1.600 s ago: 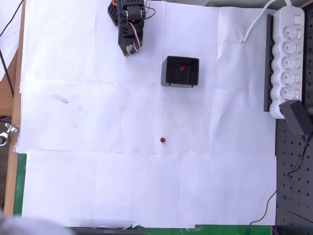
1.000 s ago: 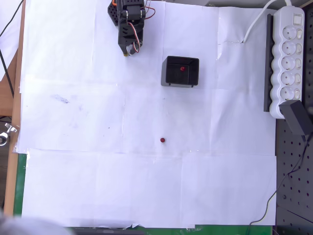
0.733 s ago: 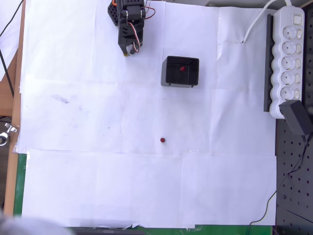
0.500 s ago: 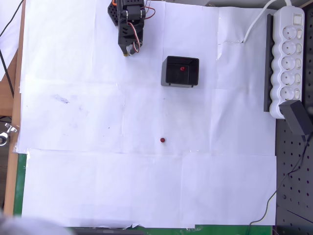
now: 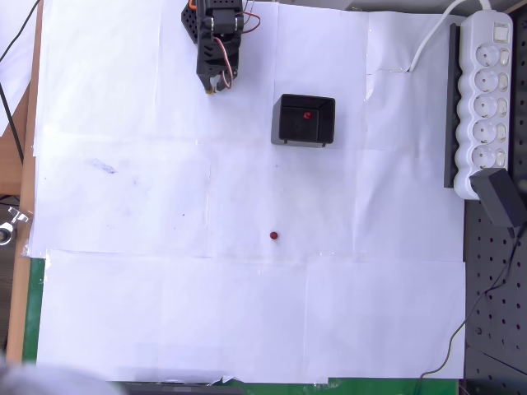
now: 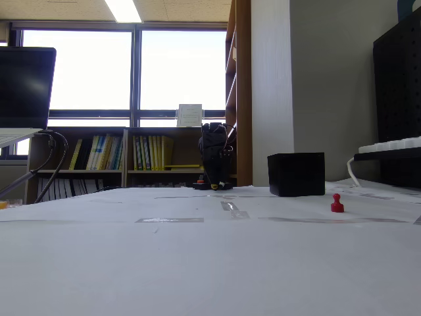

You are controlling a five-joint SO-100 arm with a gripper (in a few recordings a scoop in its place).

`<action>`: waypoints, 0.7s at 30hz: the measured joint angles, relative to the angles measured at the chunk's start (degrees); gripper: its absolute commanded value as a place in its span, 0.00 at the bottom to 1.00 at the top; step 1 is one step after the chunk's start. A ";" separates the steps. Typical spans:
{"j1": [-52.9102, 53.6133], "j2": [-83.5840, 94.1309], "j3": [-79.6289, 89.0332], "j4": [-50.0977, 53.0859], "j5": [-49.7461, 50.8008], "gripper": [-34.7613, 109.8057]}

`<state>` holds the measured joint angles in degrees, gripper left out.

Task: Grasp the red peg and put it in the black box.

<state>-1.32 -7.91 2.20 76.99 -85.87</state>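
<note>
The small bright red knob-topped peg [image 6: 337, 203] stood upright on the white paper-covered table [image 5: 123, 313], nearest the low fixed camera and well apart from everything else. Beyond it sat the small square matte black box [image 5: 304, 120], and the overhead view showed 1 second red peg [image 5: 308, 115] lying inside it. Farther back, at the table's far edge, the black arm was folded with its two-finger gripper [image 5: 214, 85] pointing down at the paper, clear of both pegs; whether its jaws were apart or together could not be told. A long white power strip [image 5: 486, 103] lay along the right edge in the overhead view.
</note>
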 measured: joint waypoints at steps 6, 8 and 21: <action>-2.29 0.88 -1.14 -6.94 -1.05 0.24; -2.55 3.34 -1.14 -15.91 -1.05 0.24; 0.79 33.93 -1.14 -84.55 -4.57 0.24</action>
<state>-0.53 26.02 1.05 -7.56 -90.44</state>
